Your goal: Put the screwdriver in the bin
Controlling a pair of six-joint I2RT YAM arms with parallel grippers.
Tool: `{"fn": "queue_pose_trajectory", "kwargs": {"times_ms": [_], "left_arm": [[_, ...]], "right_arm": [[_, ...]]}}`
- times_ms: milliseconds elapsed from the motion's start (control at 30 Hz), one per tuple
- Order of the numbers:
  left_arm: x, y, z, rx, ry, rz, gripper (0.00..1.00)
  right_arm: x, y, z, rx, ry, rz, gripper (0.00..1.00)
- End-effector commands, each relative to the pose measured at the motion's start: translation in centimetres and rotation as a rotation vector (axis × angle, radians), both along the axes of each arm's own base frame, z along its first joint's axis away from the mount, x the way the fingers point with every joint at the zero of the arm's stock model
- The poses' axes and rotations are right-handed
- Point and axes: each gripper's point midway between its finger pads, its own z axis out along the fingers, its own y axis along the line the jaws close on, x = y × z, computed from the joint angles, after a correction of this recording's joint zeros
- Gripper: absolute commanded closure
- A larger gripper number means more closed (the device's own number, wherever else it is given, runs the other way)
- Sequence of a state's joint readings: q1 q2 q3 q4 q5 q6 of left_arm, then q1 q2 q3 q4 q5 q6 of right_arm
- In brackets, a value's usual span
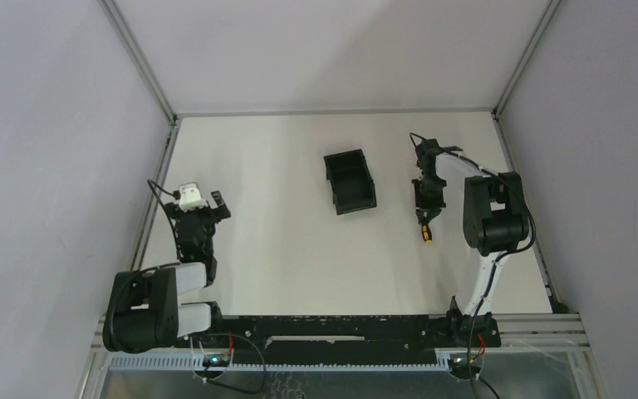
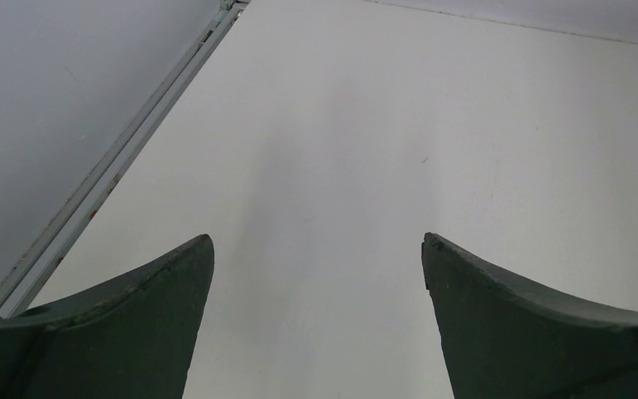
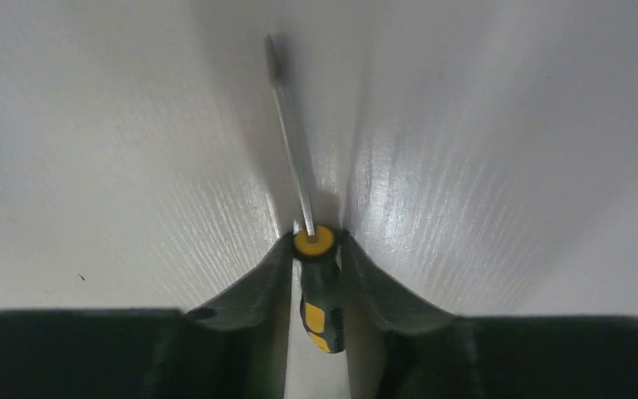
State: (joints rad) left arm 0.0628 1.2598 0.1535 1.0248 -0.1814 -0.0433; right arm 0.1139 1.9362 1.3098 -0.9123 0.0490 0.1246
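I have the right end effector [image 3: 316,238] clamped on the screwdriver [image 3: 292,141] by its handle, for carrying to the bin [image 1: 351,184] mid-frame.

Bright diffuse light; fingers [image 3: 253,289] blurry w/ table [image 3: 407,191] glare.

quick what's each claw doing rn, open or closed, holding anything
left claw: open, holding nothing
right claw: closed on the screwdriver, gripping it at the handle

Pale grey walls [image 1: 50,125] enclose a white table [image 1: 299,249] on three sides.
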Motion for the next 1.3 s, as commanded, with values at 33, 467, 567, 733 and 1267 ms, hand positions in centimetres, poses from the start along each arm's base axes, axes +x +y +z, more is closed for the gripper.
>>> {"fn": "queue_pose_trajectory", "kwargs": {"times_ms": [33,467,567,733,1267], "left_arm": [[1.1,0.0,2.4,0.020,-0.070,0.001,0.00],[1.1,0.1,2.5,0.021,-0.070,0.001,0.00],[1.1,0.1,2.4,0.020,-0.070,0.001,0.00],[1.1,0.1,2.5,0.020,-0.070,0.001,0.00],[1.1,0.0,2.5,0.020,-0.070,0.001,0.00]], "right_arm": [[-0.3,-0.7,-0.4,-0.025,0.014,0.030,0.96],[2.8,-2.5,14.0,-0.076,-0.071,0.007,1.00],[4.2,-2.8,15.6,-0.077,-0.115,-0.011,1.00],[6.1,-2.5,16.9,-0.070,-0.163,-0.048,1.00],[11.5,20.1,19.3,0.043,-0.547,0.579,1.00]]}}
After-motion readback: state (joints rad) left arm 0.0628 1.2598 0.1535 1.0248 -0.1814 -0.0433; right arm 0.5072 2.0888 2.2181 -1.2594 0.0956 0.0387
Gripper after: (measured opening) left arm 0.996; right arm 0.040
